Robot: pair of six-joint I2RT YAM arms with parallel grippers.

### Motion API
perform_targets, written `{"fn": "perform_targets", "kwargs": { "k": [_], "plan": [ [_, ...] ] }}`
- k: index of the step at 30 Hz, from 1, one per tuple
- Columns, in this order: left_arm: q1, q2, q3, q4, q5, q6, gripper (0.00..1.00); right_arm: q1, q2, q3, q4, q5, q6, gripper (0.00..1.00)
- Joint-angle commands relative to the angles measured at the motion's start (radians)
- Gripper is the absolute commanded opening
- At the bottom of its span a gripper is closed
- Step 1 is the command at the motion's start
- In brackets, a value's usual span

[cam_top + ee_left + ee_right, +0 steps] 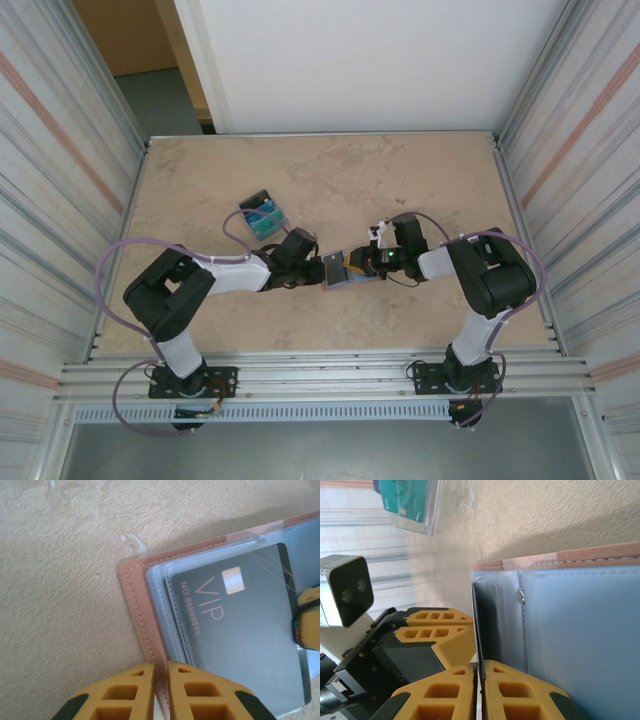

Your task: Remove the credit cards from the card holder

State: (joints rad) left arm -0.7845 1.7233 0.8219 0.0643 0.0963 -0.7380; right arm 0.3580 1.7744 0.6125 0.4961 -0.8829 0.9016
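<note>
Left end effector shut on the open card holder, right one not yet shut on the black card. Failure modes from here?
Left end effector pinches only the stitched rim of the salmon-pink leather card holder; a pull may slip it free.
Right end effector is about to grip the black plastic VIP card by a thin edge; it may slip or drag the clear plastic sleeves along.

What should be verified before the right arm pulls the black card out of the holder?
1. Left gripper clamps the card holder by its pink edge: ok.
2. Right gripper is shut on the black VIP card: not yet, though the card's thin edge runs between its fingers.
3. Only one card is between the right gripper's fingers: cannot tell.
4. Holder lies open on the table: ok.
5. Card pile is out of the pull path: ok, it sits apart, beyond the left arm.
6. The two grippers do not touch each other: ok in the right wrist view, though they are close.
</note>
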Motion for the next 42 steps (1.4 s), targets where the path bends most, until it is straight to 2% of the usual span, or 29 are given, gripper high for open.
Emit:
{"fn": "perform_targets", "kwargs": {
  "k": [1,27,36,42],
  "plan": [
    [-0.001,0.017,-0.008,-0.009,0.016,-0.016,0.14,-0.01,0.014,-0.013,0.032,-0.036,0.017,0.12],
    [0.001,0.001,-0.009,-0.009,0.016,-0.005,0.13,-0.058,0.016,-0.031,0.027,-0.039,0.01,0.1],
    [-0.021,-0.077,0.056,-0.042,-0.028,0.062,0.2,-0.053,0.007,-0.023,-0.015,-0.028,-0.011,0.1],
    [-0.04,-0.041,0.12,-0.047,-0.012,0.101,0.21,-0.047,0.003,-0.016,-0.033,-0.021,-0.019,0.1]
  ]
}}
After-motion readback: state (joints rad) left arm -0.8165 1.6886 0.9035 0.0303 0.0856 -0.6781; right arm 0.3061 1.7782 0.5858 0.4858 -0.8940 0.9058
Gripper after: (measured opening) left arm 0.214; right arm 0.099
